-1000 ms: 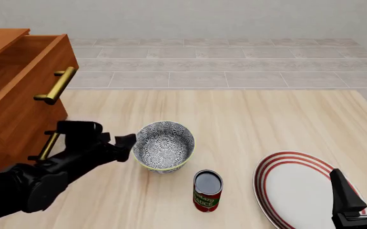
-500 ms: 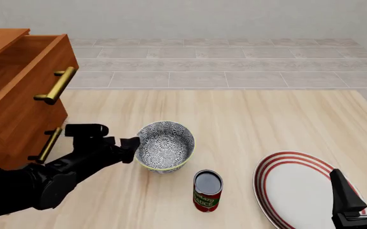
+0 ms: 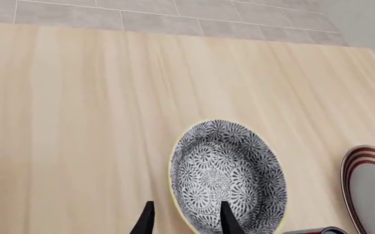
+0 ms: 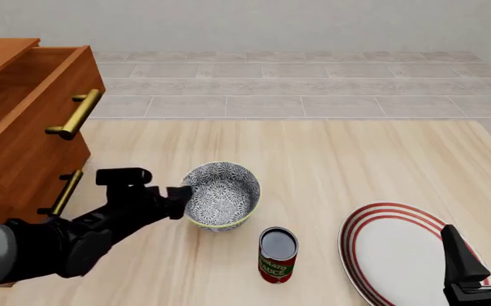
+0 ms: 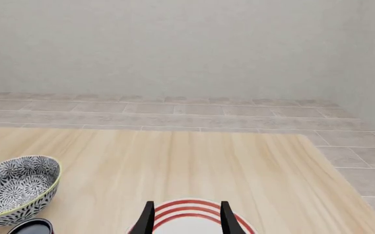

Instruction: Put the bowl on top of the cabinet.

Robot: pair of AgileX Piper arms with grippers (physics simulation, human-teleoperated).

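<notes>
Deep round black-and-white floral bowl with pale yellow rim point(image 4: 220, 194) sits upright on the light wood tabletop point(image 4: 331, 159), centre-left of the front frame. Left gripper point(image 3: 183, 222) straddles its near-left rim: jaws open, one finger inside, one outside. Reddish-brown wooden cabinet with brass bar handles point(image 4: 24, 127) at upper left, top drawer pulled out. Right gripper point(image 5: 185, 214) low right, jaws apart, over the white red-ringed plate point(image 4: 398, 255). Tomato sauce can point(image 4: 278, 255) just in front of the bowl.
</notes>
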